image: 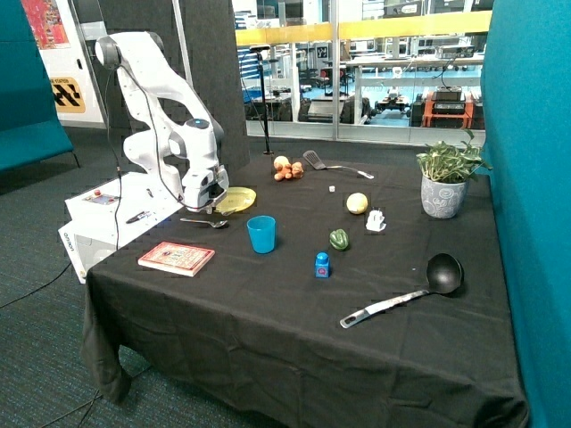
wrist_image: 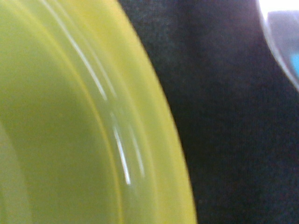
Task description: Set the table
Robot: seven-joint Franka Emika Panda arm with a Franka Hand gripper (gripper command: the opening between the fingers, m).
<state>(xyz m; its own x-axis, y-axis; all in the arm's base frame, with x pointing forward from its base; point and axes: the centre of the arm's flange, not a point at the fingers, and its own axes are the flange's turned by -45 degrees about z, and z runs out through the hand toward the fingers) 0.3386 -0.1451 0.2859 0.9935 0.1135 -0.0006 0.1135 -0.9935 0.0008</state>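
A white robot arm (image: 156, 107) rises at the far left end of a table (image: 268, 330) draped in a black cloth, and its gripper (image: 207, 203) hangs low over the left edge of a yellow plate (image: 237, 200), at or almost at the rim; whether its fingers are apart or together cannot be told from either view. The wrist view is filled by the plate's rim (wrist_image: 117, 140) (very close up) with black cloth beside it and a shiny curved edge, probably the spoon (wrist_image: 282, 46), in one corner. Near the left corner of the table lies a red book (image: 177, 258), flat on the cloth. Just in front of the plate lies a metal spoon (image: 204, 222), and to the right of that stands a blue cup (image: 261, 234), upright. Farther back sit a cluster of small orange-brown items (image: 287, 168) and a dark spatula (image: 335, 165). Toward the middle are a small blue bottle-like item (image: 322, 265), a green pepper (image: 339, 239), a yellow lemon-like fruit (image: 357, 203) and a small white object (image: 376, 220). At the near right lies a black ladle (image: 413, 290) with a metal handle, and at the far right stands a potted plant (image: 445, 184). The plate, spoon and cup sit close together but not touching.
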